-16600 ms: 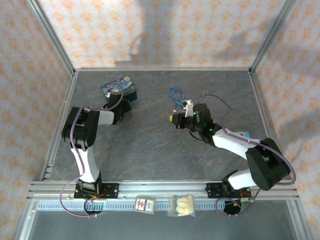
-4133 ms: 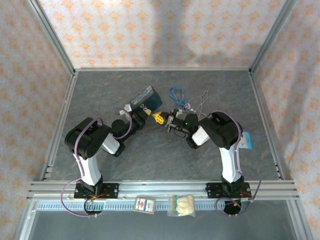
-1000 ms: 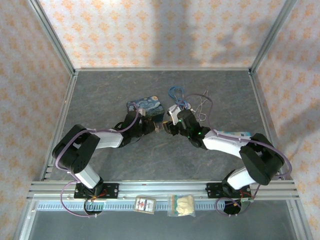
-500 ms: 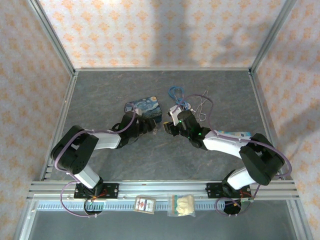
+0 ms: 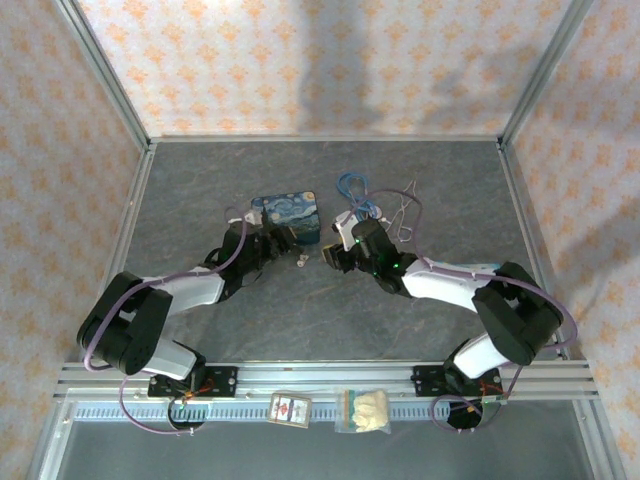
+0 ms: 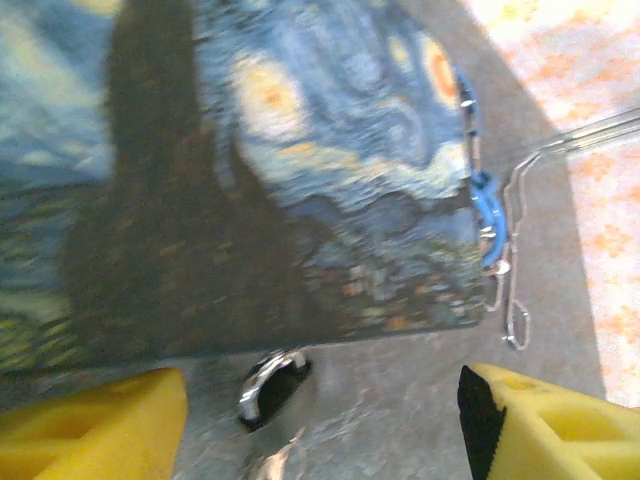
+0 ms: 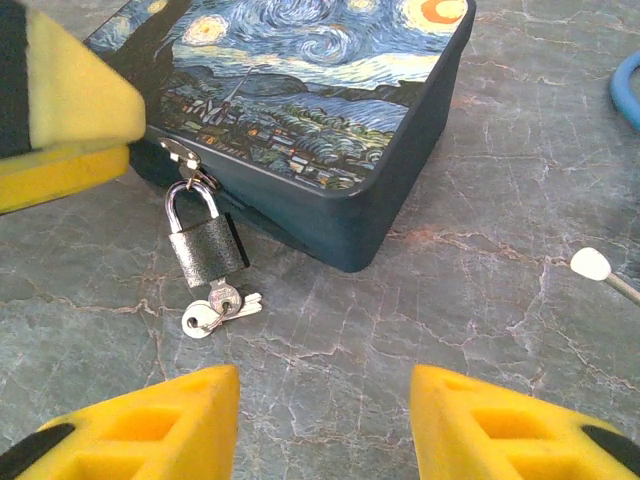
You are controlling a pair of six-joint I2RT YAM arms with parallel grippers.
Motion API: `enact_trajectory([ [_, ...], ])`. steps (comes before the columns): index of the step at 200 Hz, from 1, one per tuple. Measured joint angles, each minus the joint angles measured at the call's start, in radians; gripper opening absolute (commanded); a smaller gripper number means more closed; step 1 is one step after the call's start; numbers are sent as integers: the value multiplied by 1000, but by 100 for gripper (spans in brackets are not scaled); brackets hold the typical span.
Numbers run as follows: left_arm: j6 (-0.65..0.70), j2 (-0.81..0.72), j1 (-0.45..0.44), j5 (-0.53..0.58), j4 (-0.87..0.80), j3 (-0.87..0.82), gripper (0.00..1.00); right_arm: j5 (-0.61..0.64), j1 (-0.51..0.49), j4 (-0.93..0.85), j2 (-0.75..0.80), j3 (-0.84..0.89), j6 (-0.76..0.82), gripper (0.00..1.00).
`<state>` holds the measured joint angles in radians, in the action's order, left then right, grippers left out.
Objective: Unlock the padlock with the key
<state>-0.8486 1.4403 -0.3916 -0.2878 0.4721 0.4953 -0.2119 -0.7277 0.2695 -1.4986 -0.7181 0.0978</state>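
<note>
Since a second ago the left claw (image 6: 320,430) had spread wide and drawn back beside the tin (image 7: 330,120). Right claw (image 7: 325,420) stood apart, empty. One padlock (image 7: 205,248) hung from the tin's hasp onto the worktop (image 7: 480,330), its length pointing toward the right claw, the key (image 7: 215,310) end nearest; seemingly two keys.

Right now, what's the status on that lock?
Left gripper, right gripper: open, empty. Padlock on tin's hasp, shackle shut, key at its base. Nothing blocking.
</note>
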Motion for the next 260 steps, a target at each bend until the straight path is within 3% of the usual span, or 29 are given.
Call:
enact_trajectory([
  [66,-104,-23,-82,76,92,-105,64,-23,0,0,-8,0,-20,47],
  [107,-173,124,-113,101,283,-106,55,-25,0,0,-15,0,-31,47],
  [184,-221,271,-151,192,475,-103,44,-24,0,1,-1,1,-34,46],
  [218,-245,349,-158,196,597,-103,31,-24,0,9,-2,2,-42,46],
  [260,-259,406,-159,182,700,-103,1,-35,0,58,-3,27,-76,46],
])
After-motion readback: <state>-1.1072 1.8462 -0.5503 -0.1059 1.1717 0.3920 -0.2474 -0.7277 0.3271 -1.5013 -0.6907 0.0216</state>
